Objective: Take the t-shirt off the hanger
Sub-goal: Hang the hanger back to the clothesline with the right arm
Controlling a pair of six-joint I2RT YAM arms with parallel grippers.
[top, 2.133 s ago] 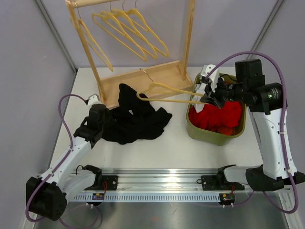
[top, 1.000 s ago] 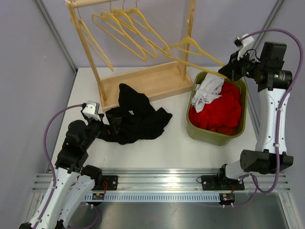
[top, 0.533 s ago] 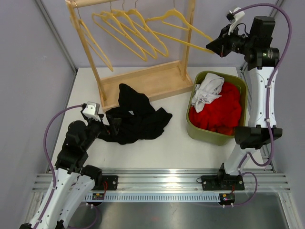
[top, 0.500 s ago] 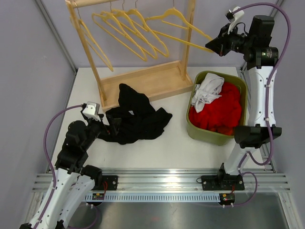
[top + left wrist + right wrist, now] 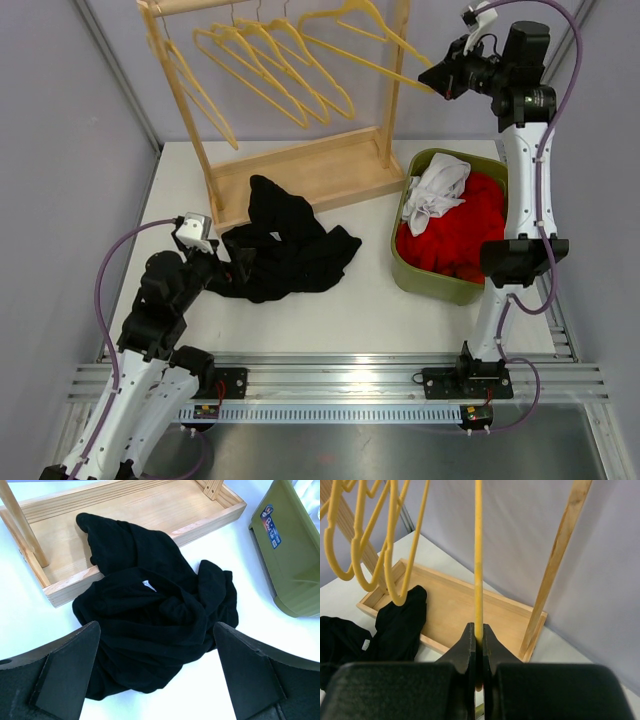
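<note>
Bare hanger [image 5: 478, 555] clamped in right gripper [image 5: 478, 639], held high at rack [image 5: 290, 175], presumably for rehanging; left gripper [image 5: 160, 670] spread above freed t-shirt [image 5: 150, 610]

The right fingers [image 5: 469, 647] are pinched tight on a thin yellow hanger [image 5: 478, 555]. Its bar runs straight up the middle of the view from between them. To its left in this view, three more yellow hangers [image 5: 401, 600] dangle, their curved ends hanging above a shallow wooden tray [image 5: 470, 605]. A wooden post [image 5: 560, 555] rises from the tray's corner on the right of the view. A black t-shirt [image 5: 395, 625] lies bunched over the tray's edge and spills onto the white bench [image 5: 342, 594]. A pale grey wall [image 5: 600, 580] stands behind.
</note>
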